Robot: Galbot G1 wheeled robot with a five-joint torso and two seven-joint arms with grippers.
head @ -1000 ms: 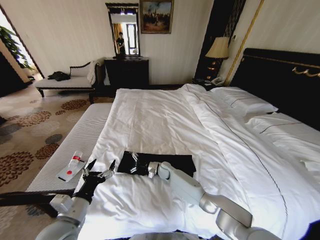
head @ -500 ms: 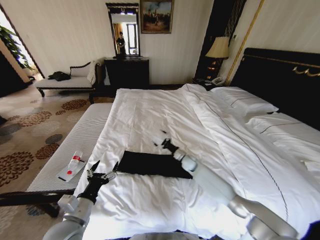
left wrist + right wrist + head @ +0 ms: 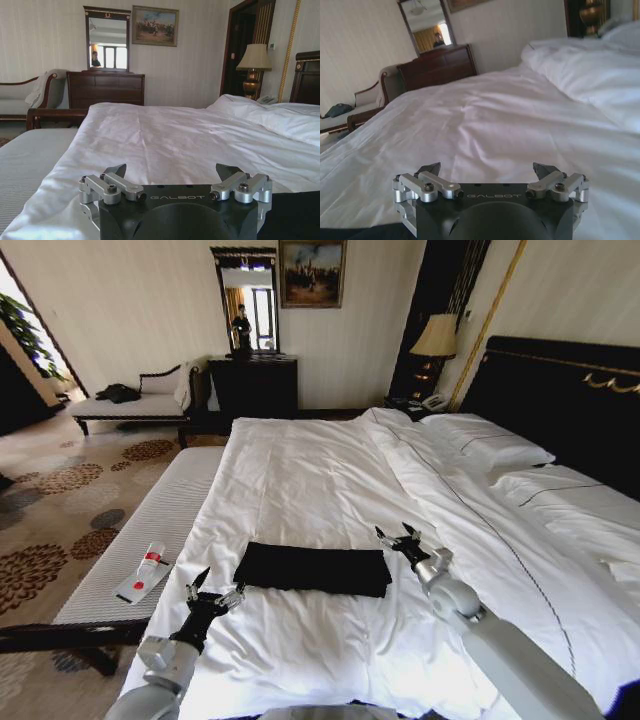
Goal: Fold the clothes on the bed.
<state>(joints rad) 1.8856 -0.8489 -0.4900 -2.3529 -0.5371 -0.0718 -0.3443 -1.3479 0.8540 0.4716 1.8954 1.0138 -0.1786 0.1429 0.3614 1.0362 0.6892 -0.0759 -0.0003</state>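
The clothes [image 3: 313, 568] are a black T-shirt lying as a flat folded rectangle on the white duvet of the bed [image 3: 300, 470], near its foot edge. My left gripper [image 3: 215, 590] hovers open just off the shirt's left end, nothing between its fingers. My right gripper [image 3: 397, 537] is open and empty, just past the shirt's right end above the duvet. In the left wrist view, the left gripper [image 3: 172, 172] stands open with a strip of the black clothes [image 3: 295, 215] beside it. The right wrist view has the right gripper [image 3: 486, 169] open over white bedding.
A pale cushioned bench [image 3: 120, 540] runs along the bed's left side and carries a small white-and-red item [image 3: 145, 570]. Pillows [image 3: 490, 445] and the dark headboard [image 3: 570, 400] are at the right. A dark dresser [image 3: 253, 385], a chaise [image 3: 135, 400] and a lamp [image 3: 436, 338] stand beyond.
My right gripper has lifted and swung from over its left part to beyond its right end. The shirt now lies flat. The left gripper drifted slightly nearer.
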